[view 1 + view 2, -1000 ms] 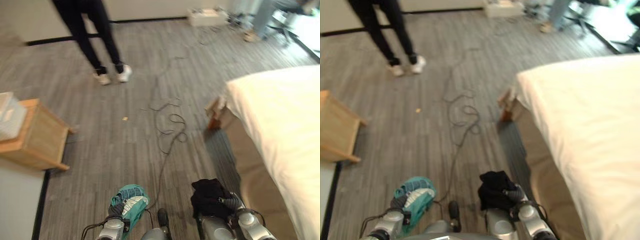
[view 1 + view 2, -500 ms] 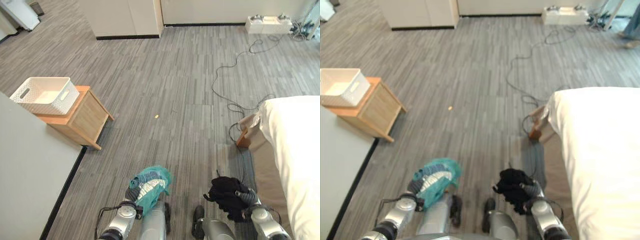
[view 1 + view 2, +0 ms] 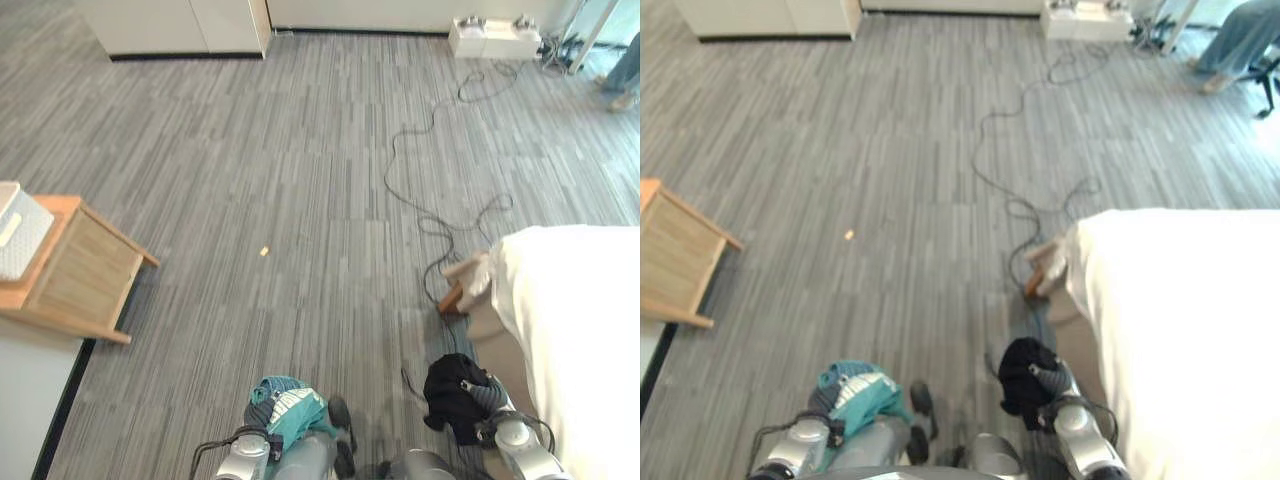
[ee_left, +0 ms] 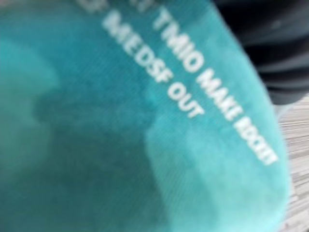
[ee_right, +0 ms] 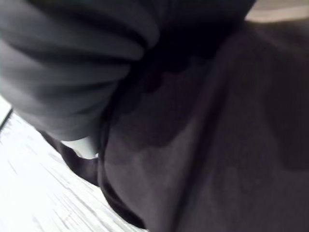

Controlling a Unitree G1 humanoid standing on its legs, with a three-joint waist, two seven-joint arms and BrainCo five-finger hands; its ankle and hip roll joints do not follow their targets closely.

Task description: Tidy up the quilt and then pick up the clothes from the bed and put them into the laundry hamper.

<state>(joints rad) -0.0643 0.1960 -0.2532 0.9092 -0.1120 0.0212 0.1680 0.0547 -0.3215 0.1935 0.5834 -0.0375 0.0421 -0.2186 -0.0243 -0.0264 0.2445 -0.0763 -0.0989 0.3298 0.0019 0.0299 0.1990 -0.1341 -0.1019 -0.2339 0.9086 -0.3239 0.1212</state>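
Clutching a crumpled black cloth garment (image 3: 455,395), the right hand (image 3: 487,395) has its fingers curled into the bundle, low at the right of the head views beside the bed. The left hand (image 3: 823,402) has its fingers closed on the bunched teal cloth garment with white lettering (image 3: 287,408). A white quilt (image 3: 580,330) lies smooth over the tan-sided bed (image 3: 492,350). Further out, grey striped carpet floor (image 3: 300,180) stretches away. A light wooden side table (image 3: 80,275) stands well apart at the left, carrying a white plastic perforated hamper (image 3: 18,230) at the view's edge.
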